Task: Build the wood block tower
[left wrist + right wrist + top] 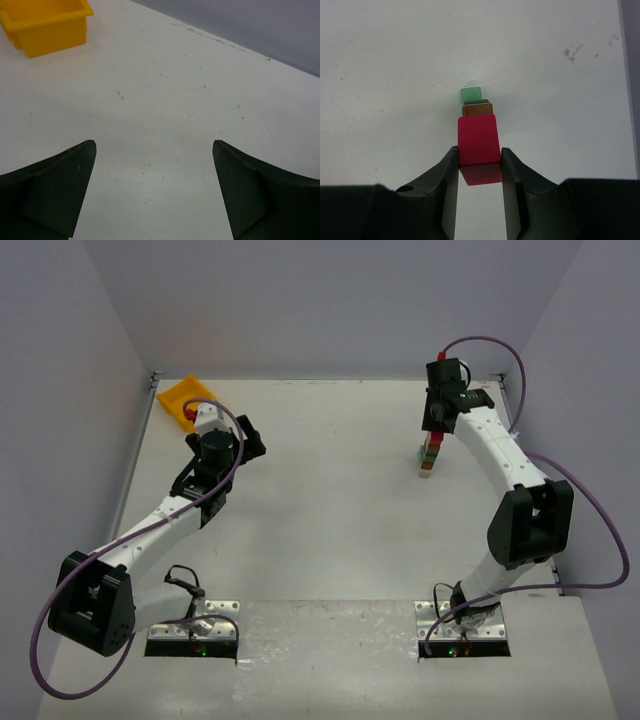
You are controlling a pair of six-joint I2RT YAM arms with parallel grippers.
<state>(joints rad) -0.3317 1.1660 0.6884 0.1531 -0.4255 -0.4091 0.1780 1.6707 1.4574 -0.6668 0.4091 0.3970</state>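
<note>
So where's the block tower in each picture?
Top external: block tower right of centre, under the right claw.
Left wrist: not in it.
Right wrist: centre, its magenta top block between the claw's fingers.
Shared landmark: the white table.

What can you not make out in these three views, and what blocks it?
1. Right wrist: the magenta block in the right end effector covers most of the wood block tower below; contact unclear.
2. Top external: tower too small to count blocks.
3. Left wrist: yellow bin cut off by the frame's corner; contents hidden.
</note>
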